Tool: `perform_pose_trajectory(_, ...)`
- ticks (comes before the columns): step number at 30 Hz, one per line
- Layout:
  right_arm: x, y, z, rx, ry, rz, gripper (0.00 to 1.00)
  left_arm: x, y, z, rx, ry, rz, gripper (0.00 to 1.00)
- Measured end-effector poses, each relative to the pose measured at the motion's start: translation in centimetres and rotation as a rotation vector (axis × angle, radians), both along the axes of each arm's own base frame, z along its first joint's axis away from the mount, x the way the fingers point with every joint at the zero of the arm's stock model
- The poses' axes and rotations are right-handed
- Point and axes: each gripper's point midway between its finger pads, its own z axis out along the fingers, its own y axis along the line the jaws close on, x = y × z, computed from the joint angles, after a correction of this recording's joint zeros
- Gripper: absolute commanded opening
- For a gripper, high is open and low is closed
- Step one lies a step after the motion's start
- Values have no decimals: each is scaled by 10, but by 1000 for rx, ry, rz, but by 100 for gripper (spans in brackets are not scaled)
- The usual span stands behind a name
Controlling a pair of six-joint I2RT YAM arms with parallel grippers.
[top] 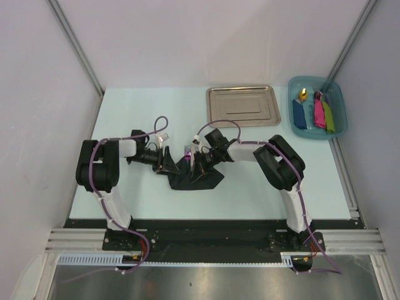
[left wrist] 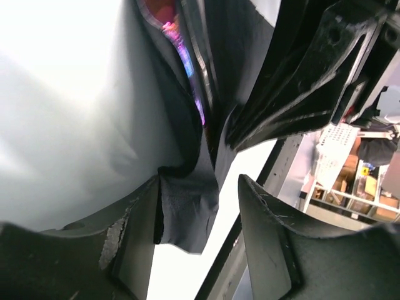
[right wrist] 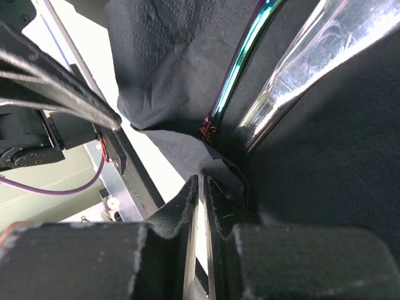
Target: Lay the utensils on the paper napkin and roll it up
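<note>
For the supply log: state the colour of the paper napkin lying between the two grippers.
Plain black paper napkin, clearest in the top external view.

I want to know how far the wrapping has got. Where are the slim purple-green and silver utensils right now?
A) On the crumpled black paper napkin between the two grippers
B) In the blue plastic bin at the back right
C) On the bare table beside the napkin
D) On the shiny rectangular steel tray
A: the top view shows the slim purple-green and silver utensils poking out of the crumpled black paper napkin, and the right wrist view shows their handles lying on it.
</note>
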Motion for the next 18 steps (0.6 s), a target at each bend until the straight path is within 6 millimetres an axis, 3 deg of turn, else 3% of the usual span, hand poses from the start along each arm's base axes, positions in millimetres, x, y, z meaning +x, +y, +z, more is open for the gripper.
perform_pose_trajectory(8,1,0,0,1,-1,-1,13,-12,22,3,-22,55,26,54)
perform_pose_trajectory(17,1,0,0,1,-1,-2,12,-28,21,4,-52,111,8,41)
perform_pose_trajectory(18,1,0,0,1,-1,-2,13,-28,21,6,-52,105,9,35)
